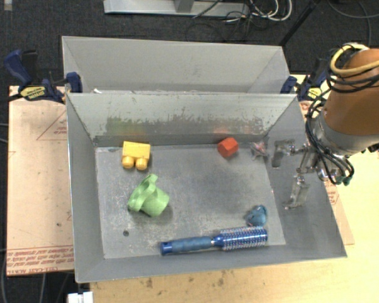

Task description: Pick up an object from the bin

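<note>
We count six loose things in the bin (177, 106), one of each kind. Nearest: one blue hairbrush (215, 241) lying along the front edge of the floor, bristle head to the right. Just above that head: one small blue lump (257, 216). Left of centre: one green plastic piece (148, 196). Gripper (294, 175) hangs over the right sloping wall, apart from all six, closest to one small clear pinkish piece; open or closed, we can't tell. Far end: one yellow block (136, 154) at left, one red cube (227, 147) at the back wall.
</note>
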You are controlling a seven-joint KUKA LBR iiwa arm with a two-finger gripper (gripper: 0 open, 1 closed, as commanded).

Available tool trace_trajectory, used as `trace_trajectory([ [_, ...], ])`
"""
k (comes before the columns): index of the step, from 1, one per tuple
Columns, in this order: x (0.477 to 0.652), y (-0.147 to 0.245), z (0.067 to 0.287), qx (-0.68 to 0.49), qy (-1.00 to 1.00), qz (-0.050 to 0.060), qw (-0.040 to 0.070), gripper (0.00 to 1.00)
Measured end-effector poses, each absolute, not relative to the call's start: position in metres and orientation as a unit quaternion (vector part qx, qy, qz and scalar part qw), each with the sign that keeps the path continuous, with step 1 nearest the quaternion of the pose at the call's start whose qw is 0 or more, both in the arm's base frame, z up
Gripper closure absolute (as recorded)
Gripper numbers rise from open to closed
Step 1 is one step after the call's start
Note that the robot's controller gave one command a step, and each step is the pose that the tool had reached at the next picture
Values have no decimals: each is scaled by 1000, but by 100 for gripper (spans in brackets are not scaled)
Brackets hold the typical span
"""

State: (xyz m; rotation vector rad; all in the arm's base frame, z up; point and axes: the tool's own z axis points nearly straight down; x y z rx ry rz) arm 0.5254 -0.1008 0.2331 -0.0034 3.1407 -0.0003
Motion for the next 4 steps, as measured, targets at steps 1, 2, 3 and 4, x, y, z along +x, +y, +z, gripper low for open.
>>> trace_trajectory([
  [1,481,-75,140,-114,993,2,-3,0],
  [2,487,-58,71,-122,992,-1,14,0],
  [3,479,-58,70,-122,993,0,1,100],
  [4,495,-63,231,-148,989,-1,6,100],
])
